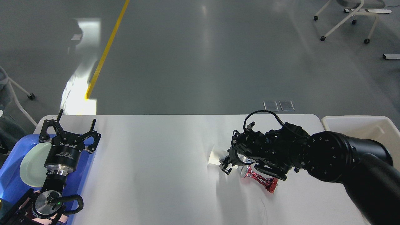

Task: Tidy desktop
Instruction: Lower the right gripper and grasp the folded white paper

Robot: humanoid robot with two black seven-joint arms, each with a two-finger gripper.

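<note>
The white desktop (156, 162) fills the lower part of the head view. A small white paper cup (215, 155) lies on its side right of centre. A crushed red can (262, 180) lies just right of the cup. My right gripper (225, 164) is low over the desktop, at the cup's right end, between cup and can. Its dark fingers run together, so I cannot tell whether they grip the cup. My left gripper (70, 127) is open and empty, pointing away over the far end of a blue tray (12, 184).
A pale green plate (31, 164) lies in the blue tray at the desktop's left edge. A cream plastic bin (359, 123) stands off the right edge. Wheeled chairs stand on the grey floor at far right (347, 18) and far left (15, 90).
</note>
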